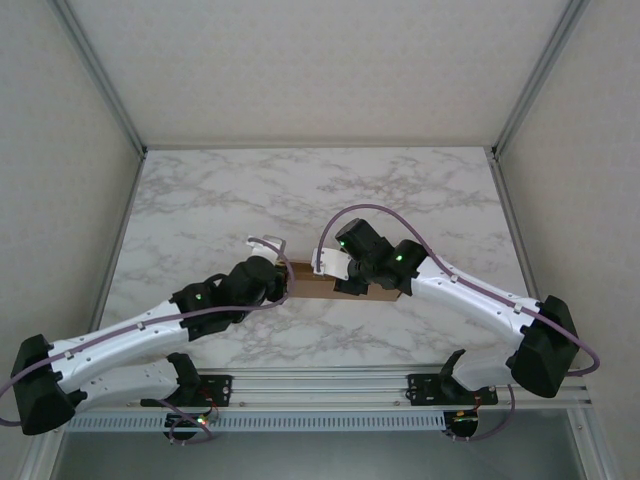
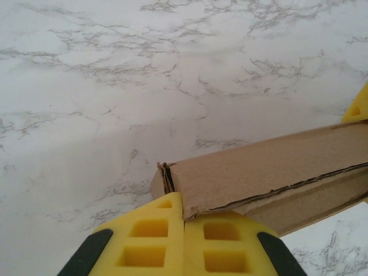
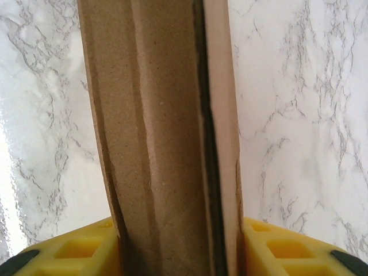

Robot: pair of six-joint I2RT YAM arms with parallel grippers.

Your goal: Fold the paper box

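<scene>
The paper box (image 1: 318, 285), a plain brown folded mailer, is held up between the two arms above the marble table (image 1: 300, 190). My right gripper (image 3: 181, 230) is around the paper box (image 3: 161, 115), one yellow pad (image 3: 86, 247) on each long side. The lid edge stands slightly ajar along a dark seam. My left gripper (image 2: 184, 201) is shut, its pads pressed together, with the tips against the lower corner of the box's end (image 2: 259, 167). From above, the left gripper (image 1: 287, 278) is at the box's left end and the right gripper (image 1: 345, 278) is over its middle.
A yellow fingertip of the right gripper (image 2: 357, 106) shows at the right edge of the left wrist view. Grey frame posts (image 1: 110, 90) and side walls bound the table. Open marble lies beyond the box.
</scene>
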